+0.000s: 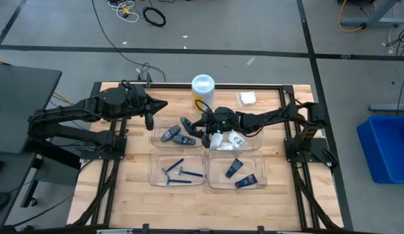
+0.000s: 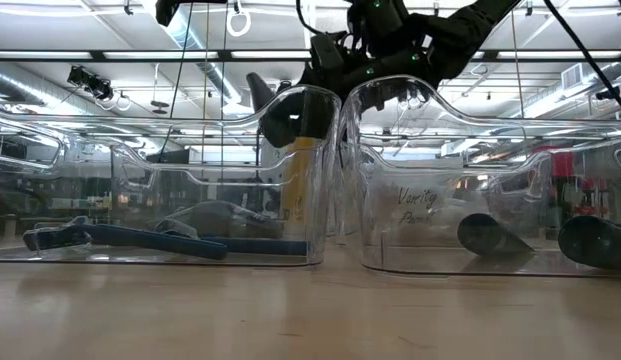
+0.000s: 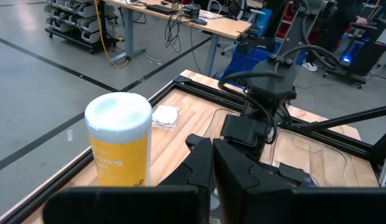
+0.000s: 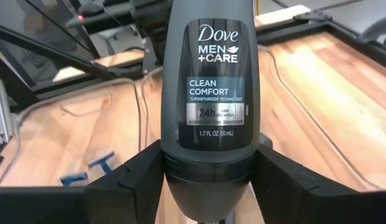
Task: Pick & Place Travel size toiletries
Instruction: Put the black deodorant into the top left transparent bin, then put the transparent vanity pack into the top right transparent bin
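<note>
A grey oval deodorant stick [image 4: 211, 81] stands between the fingers of my right gripper [image 4: 208, 180], which is shut on it over the far-left clear tray [image 1: 157, 142]. In the high view the stick [image 1: 187, 123] points from the gripper [image 1: 203, 127] toward the table's left. Two more grey sticks [image 1: 170, 134] lie in that tray. Blue razors [image 1: 179, 173] lie in the near-left tray, dark blue tubes [image 1: 235, 168] in the near-right, white packets [image 1: 235, 138] in the far-right. My left gripper [image 3: 212, 168] waits shut at the far left, near the yellow canister. My right gripper pinches the stick between its two fingers [image 4: 133, 177], one on each narrow side, at the seam near its cap end [image 4: 208, 163]. The fingers reach in from the table's right, slanting slightly down. The stick runs on ahead of the fingers, lifted clear above the tray.
A tall yellow canister with a white lid [image 1: 202, 91] stands at the far edge just behind the trays. One white packet [image 1: 247, 99] lies on the bare wood at the far right. The near part of the table [image 1: 202, 208] holds nothing but wood.
</note>
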Robot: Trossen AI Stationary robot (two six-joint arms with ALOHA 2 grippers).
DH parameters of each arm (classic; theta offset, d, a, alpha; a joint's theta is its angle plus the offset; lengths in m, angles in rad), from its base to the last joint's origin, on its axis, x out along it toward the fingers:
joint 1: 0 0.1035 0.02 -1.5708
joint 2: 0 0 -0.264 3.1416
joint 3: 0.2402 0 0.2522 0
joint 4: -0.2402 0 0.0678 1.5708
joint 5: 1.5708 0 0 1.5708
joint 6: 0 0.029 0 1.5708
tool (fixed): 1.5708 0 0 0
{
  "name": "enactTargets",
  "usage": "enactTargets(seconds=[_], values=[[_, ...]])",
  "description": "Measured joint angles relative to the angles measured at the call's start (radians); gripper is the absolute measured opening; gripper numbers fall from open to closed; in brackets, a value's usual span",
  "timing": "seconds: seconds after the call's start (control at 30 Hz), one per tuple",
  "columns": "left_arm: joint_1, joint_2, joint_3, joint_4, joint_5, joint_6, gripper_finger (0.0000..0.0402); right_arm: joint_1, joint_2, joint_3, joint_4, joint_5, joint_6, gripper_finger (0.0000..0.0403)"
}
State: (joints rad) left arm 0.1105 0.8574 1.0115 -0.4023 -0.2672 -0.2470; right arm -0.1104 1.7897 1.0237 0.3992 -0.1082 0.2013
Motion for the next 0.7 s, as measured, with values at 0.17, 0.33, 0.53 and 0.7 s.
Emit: enactTargets(seconds=[0.17,0.33,0.53,0.7], values=[[0.0,0.0,0.0,0.0,0.0,0.0,0.0022,0.0,0.0,0.0,-0.01,0.005,-0.007,0.0228],[0.0,0.0,0.0,0.0,0.0,0.0,0.0022,0.0,0.0,0.0,-0.014,0.026,0.001,0.0267],[0.0,0.0,0.0,0.0,0.0,0.0,0.0022,0.0,0.0,0.0,-0.023,0.018,0.011,0.0287],[0.0,0.0,0.0,0.0,0.0,0.0,0.0022,0.0,-0.001,0.0,-0.036,0.018,0.027,0.0278]])
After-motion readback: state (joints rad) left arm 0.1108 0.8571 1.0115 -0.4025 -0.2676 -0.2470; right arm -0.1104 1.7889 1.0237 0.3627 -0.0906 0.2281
